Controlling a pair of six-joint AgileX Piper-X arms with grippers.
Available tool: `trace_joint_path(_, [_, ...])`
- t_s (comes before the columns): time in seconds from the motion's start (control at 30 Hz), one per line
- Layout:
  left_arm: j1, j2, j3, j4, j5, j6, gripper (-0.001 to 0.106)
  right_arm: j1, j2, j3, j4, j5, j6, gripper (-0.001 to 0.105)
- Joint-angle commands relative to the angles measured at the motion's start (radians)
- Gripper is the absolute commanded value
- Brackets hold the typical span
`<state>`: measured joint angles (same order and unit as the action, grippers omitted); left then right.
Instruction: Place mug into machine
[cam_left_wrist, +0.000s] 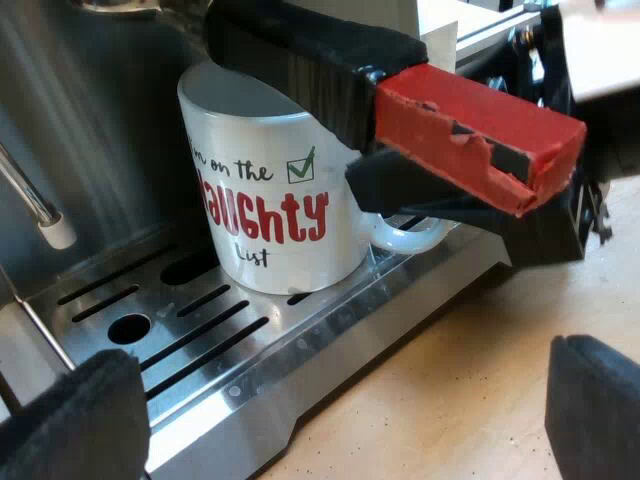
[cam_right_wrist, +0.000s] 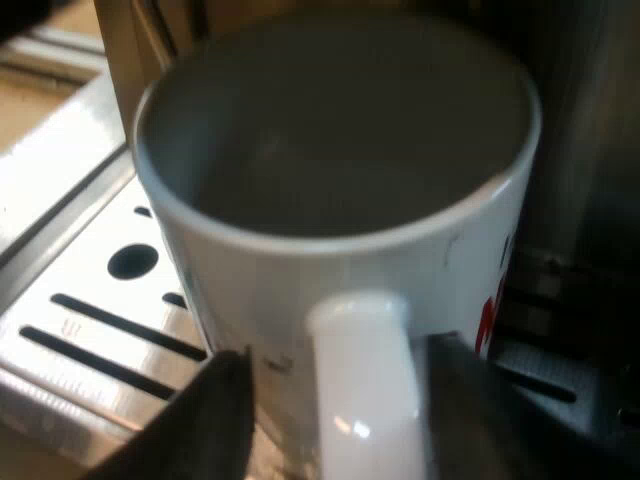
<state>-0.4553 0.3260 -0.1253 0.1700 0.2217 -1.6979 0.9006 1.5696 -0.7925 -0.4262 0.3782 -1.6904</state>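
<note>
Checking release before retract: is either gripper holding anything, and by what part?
Nothing is clamped. Right gripper straddles the mug's handle with a gap beside one finger; left gripper is open, empty.

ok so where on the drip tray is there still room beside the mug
Free: the slotted drip tray between the mug and the steam wand, and the wooden table along the tray's edge. Crowded: above the mug, where the red-ended handle hangs, and at the mug's handle, straddled by the right gripper's jaws.

Two close views, mug (cam_left_wrist: 265, 190) in common
</note>
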Motion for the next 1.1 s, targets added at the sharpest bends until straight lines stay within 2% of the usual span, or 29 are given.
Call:
trace_joint_path(0.03, [-0.004, 0.0, 0.001, -0.013, 0.001, -0.005, 0.081, 0.014, -0.036, -0.005, -0.001, 0.049, -0.003, 0.05])
trace_joint_path(0.2, [-0.004, 0.0, 0.001, -0.013, -0.001, -0.005, 0.081, 0.046, -0.09, -0.001, 0.092, 0.159, -0.003, 0.05])
trace_joint_path(0.4, [-0.004, 0.0, 0.001, -0.013, -0.001, -0.005, 0.081, 0.087, -0.112, 0.008, 0.175, 0.159, 0.038, 0.05])
trace_joint_path(0.5, [-0.004, 0.0, 0.001, -0.013, -0.001, -0.005, 0.081, 0.091, -0.112, 0.05, 0.124, 0.157, 0.069, 0.05])
trace_joint_path(0.67, [-0.004, 0.0, 0.001, -0.015, -0.001, -0.005, 0.081, 0.083, -0.107, 0.154, -0.059, 0.152, 0.072, 0.05])
trace_joint_path(0.73, [-0.004, 0.0, 0.001, -0.017, -0.001, -0.005, 0.081, 0.069, -0.09, 0.174, -0.108, 0.115, 0.072, 0.05])
trace_joint_path(0.83, [-0.004, 0.0, 0.001, -0.017, -0.001, -0.005, 0.081, 0.052, -0.054, 0.175, -0.172, 0.079, 0.069, 0.05])
trace_joint_path(0.97, [-0.004, 0.0, 0.001, -0.017, -0.001, -0.005, 0.081, 0.029, 0.019, 0.175, -0.313, 0.054, 0.025, 0.05])
trace_joint_path(1.1, [-0.004, 0.0, 0.001, -0.017, -0.001, -0.005, 0.081, 0.021, 0.061, 0.149, -0.343, 0.026, 0.024, 0.047])
